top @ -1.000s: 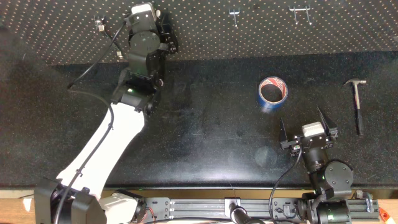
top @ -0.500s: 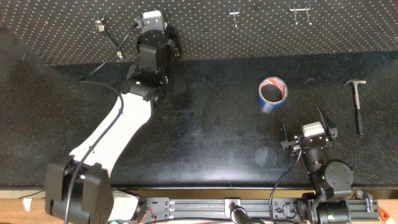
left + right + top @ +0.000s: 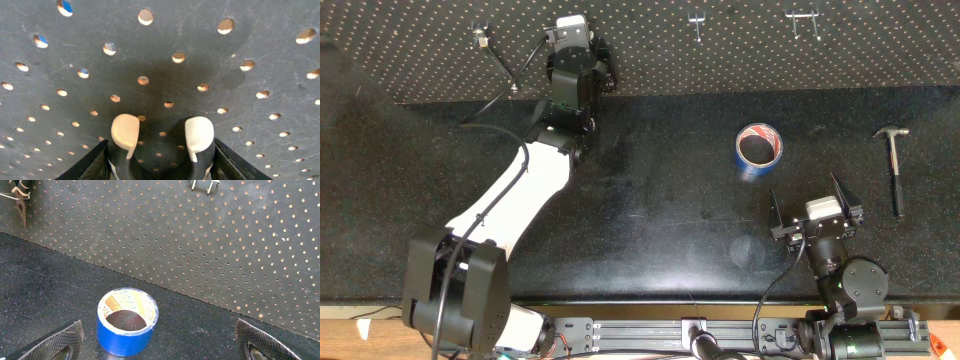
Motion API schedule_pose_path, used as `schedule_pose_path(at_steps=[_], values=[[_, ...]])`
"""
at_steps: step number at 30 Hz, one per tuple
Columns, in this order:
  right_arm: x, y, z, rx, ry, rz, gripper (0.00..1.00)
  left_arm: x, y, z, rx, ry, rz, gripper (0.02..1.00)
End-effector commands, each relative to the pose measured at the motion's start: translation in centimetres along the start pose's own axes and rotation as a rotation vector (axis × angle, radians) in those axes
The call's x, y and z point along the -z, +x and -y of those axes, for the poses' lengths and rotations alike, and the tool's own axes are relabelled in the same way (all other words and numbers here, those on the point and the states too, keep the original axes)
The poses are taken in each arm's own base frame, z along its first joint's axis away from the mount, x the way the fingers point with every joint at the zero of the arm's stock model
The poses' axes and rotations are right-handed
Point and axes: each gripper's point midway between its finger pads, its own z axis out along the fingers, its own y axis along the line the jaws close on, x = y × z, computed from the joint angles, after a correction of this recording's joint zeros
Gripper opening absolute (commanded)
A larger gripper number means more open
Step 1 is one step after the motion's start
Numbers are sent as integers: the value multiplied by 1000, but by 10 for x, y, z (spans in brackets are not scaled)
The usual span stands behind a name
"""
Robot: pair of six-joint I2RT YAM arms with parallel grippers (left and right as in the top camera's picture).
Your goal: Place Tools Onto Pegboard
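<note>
Left gripper (image 3: 160, 164) clamps black tool with two cream-tipped prongs (image 3: 199, 136) at grey perforated pegboard (image 3: 165, 60); I should hang it on a hook.

Blue tape roll (image 3: 758, 150) lies flat, hole up, on the tabletop (image 3: 650, 200) right of centre. Hammer (image 3: 894, 170) lies flat further right, head toward the pegboard (image 3: 740, 60), well apart from the tape. The pegboard stands along the far edge. Dark tool with two cream tips (image 3: 125, 134) sits in left gripper (image 3: 160, 160), tips close to the pegboard face.
</note>
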Motion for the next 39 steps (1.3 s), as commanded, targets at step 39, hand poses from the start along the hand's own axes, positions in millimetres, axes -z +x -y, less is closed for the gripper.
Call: schedule_pose_path(at_steps=[39], values=[[0,2,1,-19,6,-4,976,192,38,-128,132,-12,252,996]])
